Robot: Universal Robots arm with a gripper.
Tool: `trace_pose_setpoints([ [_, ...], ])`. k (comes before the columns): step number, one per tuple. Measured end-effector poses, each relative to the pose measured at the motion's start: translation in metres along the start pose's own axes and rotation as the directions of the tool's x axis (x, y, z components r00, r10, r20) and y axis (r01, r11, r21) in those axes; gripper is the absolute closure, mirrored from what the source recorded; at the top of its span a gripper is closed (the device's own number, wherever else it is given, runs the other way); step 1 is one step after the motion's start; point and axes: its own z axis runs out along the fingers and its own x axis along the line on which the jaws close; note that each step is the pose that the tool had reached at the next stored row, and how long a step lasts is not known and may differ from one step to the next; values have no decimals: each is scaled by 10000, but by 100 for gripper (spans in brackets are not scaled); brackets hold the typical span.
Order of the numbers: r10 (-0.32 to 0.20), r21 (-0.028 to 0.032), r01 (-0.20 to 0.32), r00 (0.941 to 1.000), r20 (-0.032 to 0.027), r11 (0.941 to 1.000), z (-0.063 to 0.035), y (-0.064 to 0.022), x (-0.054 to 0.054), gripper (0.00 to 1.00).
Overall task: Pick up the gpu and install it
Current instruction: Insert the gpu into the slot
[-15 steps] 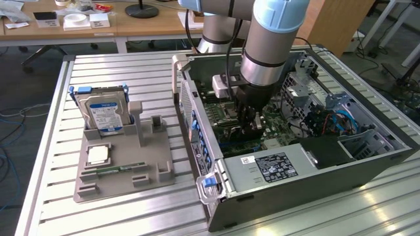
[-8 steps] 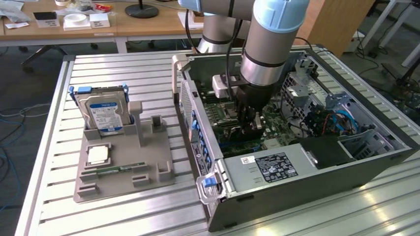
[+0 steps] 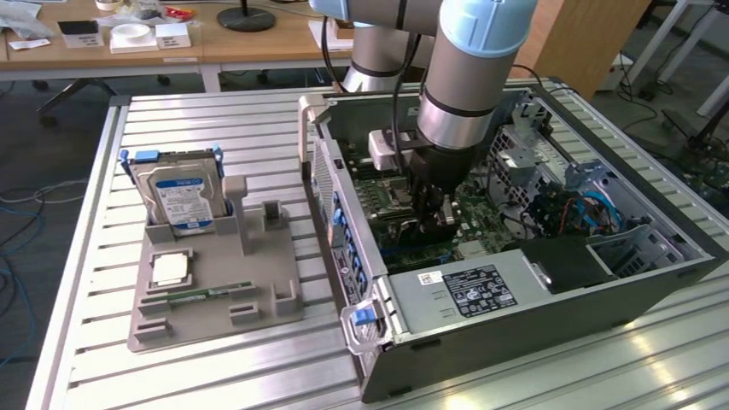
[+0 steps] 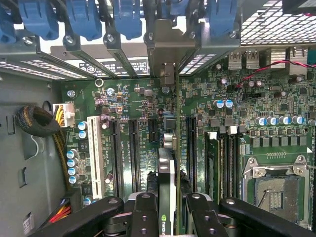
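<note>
Currently the black two-finger gripper is clamped on the gpu, a thin dark card with a grey metal end bracket, held edge-on. The card stands over the green motherboard inside the open grey computer case, parallel to the motherboard's long black expansion slots.

You are looking at a robotics lab: slatted aluminium worktable, cluttered light wooden desks behind it, loose cables on the floor.
</note>
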Motion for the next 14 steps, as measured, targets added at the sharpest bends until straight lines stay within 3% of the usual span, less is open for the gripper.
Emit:
trace_pose_setpoints([
  [14,0,6,0,10000,13,10000,-11,-1,-2,73],
])
